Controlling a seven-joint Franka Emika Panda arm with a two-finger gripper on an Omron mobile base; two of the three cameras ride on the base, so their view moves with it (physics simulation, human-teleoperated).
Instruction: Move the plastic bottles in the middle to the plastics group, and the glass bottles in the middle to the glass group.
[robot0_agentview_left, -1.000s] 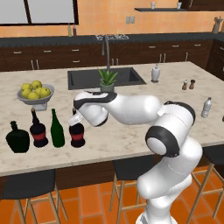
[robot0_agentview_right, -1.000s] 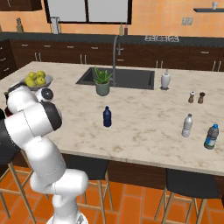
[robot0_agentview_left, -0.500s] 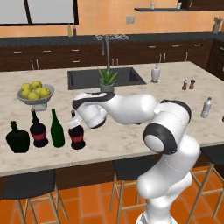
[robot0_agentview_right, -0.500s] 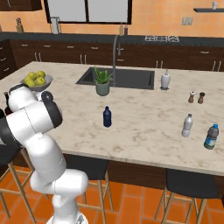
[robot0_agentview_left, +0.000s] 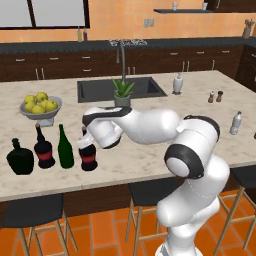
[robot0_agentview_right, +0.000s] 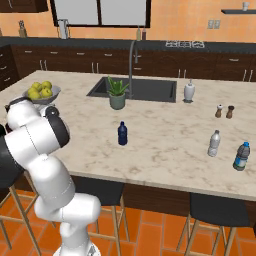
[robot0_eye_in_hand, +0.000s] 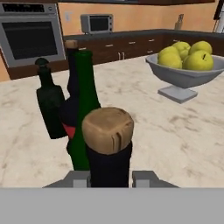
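Observation:
My gripper (robot0_agentview_left: 86, 136) is shut on the neck of a round dark glass bottle with a red label (robot0_agentview_left: 88, 156). In the hand view its cork-topped neck (robot0_eye_in_hand: 108, 144) sits between my fingertips (robot0_eye_in_hand: 79, 178). This bottle is upright at the counter's surface, just right of the tall green bottle (robot0_agentview_left: 65, 148). Left of that stand a second red-label bottle (robot0_agentview_left: 44, 150) and the squat black-green flask (robot0_agentview_left: 20, 157). The small dark-blue plastic bottle (robot0_agentview_right: 122, 133) stands mid-counter. The clear pale-capped bottle (robot0_agentview_right: 214, 143) is far right.
A bowl of yellow-green apples (robot0_agentview_left: 41, 106) stands behind the glass bottles. A potted plant (robot0_agentview_right: 117, 94) and the sink (robot0_agentview_right: 145, 90) lie mid-counter at the back. Shakers (robot0_agentview_right: 224, 111), a white dispenser (robot0_agentview_right: 189, 91) and a blue-labelled bottle (robot0_agentview_right: 241, 156) are to the right.
My gripper and the red-label bottle have sunk slightly toward the counter beside the green bottle. The other bottles have not moved.

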